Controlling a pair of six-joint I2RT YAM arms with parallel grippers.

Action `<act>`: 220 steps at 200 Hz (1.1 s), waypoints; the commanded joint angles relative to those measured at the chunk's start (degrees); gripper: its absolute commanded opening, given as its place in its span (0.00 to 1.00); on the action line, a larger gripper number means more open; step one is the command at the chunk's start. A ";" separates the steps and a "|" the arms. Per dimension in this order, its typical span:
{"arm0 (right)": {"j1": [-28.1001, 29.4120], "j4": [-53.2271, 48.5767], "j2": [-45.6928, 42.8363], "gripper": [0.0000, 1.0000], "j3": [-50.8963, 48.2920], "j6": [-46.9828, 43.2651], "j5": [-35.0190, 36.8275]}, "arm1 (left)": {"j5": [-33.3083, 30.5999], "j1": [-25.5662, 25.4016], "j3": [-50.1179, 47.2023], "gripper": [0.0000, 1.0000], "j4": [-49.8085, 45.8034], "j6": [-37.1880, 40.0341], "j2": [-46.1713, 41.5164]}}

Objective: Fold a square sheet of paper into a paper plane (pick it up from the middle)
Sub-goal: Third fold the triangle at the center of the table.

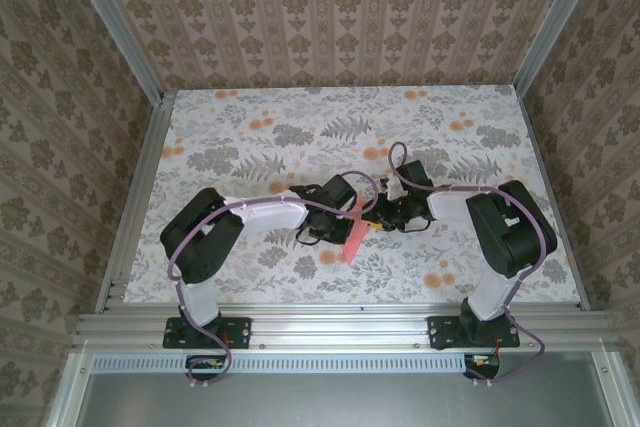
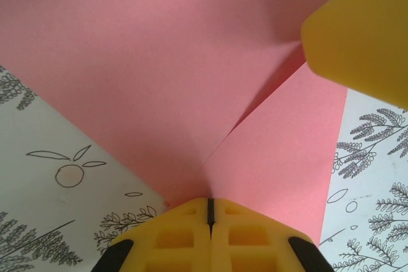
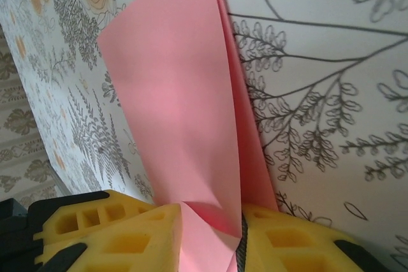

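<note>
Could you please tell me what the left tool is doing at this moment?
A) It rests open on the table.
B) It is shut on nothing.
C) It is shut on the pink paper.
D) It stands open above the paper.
C: in the left wrist view the left tool has its jaws pressed together, and the paper comes out from between them.

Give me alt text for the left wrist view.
The left gripper is shut on the lower point of the folded pink paper, which fans upward across the frame. Another yellow fingertip overlaps the paper at upper right; floral table shows at both sides.
</note>
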 commanded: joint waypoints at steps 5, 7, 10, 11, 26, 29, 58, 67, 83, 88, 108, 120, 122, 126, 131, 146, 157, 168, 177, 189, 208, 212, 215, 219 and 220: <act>0.40 -0.65 1.90 0.21 1.93 -1.67 -2.97 | -1.43 -0.33 -0.13 0.03 0.24 -0.23 -1.24; 0.40 -0.66 1.87 0.20 1.89 -1.65 -2.93 | -1.52 -0.27 -0.17 0.03 0.24 -0.26 -1.37; 0.42 -0.67 1.82 0.19 1.74 -1.59 -2.92 | -1.54 -0.31 -0.14 0.03 0.23 -0.26 -1.62; 0.45 -0.67 1.78 0.19 1.75 -1.56 -2.97 | -1.59 -0.33 -0.16 0.03 0.20 -0.29 -1.69; 0.40 -0.06 0.97 0.16 0.96 -0.93 -2.75 | -1.88 -0.12 -0.26 0.06 0.24 -0.33 -2.89; 0.40 0.21 0.73 0.15 0.70 -0.68 -2.62 | -2.04 -0.09 -0.25 0.06 0.25 -0.44 -3.14; 0.41 3.01 -2.42 0.09 -2.21 2.94 -1.55 | -3.08 -0.12 -1.22 0.13 0.77 -1.29 -6.69; 0.42 3.69 -3.93 0.08 -3.37 4.75 -0.08 | -3.35 -0.23 -1.70 0.16 0.93 -1.63 -8.01; 0.74 7.21 -7.17 0.05 -6.84 9.32 2.59 | -4.47 -0.52 -2.35 0.22 0.78 -1.92 -10.40; 0.94 8.20 -8.34 0.05 -8.05 10.93 3.61 | -4.92 -0.83 -2.60 0.23 0.69 -1.98 -11.01; 1.92 10.00 -13.87 0.05 -12.09 16.11 8.93 | -7.19 -2.54 -3.04 0.28 0.32 -2.60 -12.71; 2.54 9.93 -17.31 0.04 -14.01 18.88 11.91 | -8.70 -4.64 -3.20 0.32 0.25 -3.00 -13.08; 2.71 9.70 -17.85 0.04 -14.25 19.29 12.52 | -9.03 -4.93 -3.18 0.33 0.25 -2.99 -13.09; 2.96 9.11 -18.99 0.04 -14.62 20.01 13.60 | -9.80 -5.69 -3.10 0.35 0.10 -3.11 -13.03; 3.32 8.36 -19.93 0.03 -15.27 20.84 14.87 | -10.68 -6.74 -2.81 0.37 -0.13 -3.16 -12.95; 4.60 6.69 -24.30 0.03 -16.67 22.81 18.16 | -13.23 -9.50 -1.88 0.40 -1.10 -3.18 -12.06; 5.54 5.52 -26.36 0.03 -17.50 24.06 20.49 | -13.73 -10.80 -1.38 0.40 -1.18 -3.60 -11.31; 6.32 4.35 -27.76 0.03 -18.13 25.09 22.59 | -14.11 -11.76 -1.43 0.40 -0.99 -4.17 -10.61; 6.71 4.11 -28.44 0.03 -18.57 25.78 23.41 | -14.58 -12.43 -1.50 0.40 -0.96 -4.58 -9.95; 6.94 4.51 -28.66 0.03 -19.02 26.61 23.73 | -14.99 -13.19 -1.12 0.41 -1.12 -4.63 -8.95; 7.23 5.05 -27.85 0.04 -18.90 26.96 23.62 | -16.26 -14.58 0.05 0.42 -2.22 -4.37 -7.48; 7.33 5.35 -27.64 0.04 -18.90 26.96 23.52 | -16.66 -14.78 0.42 0.42 -2.67 -4.30 -7.12; 7.29 5.42 -27.53 0.04 -18.83 27.06 23.49 | -16.94 -14.94 0.64 0.42 -2.94 -4.24 -6.89; 7.42 5.65 -27.16 0.04 -18.79 27.12 23.38 | -17.20 -15.16 0.84 0.42 -3.22 -4.20 -6.54; 7.42 5.70 -27.12 0.04 -18.75 27.17 23.28 | -17.24 -15.18 0.94 0.42 -3.33 -4.19 -6.44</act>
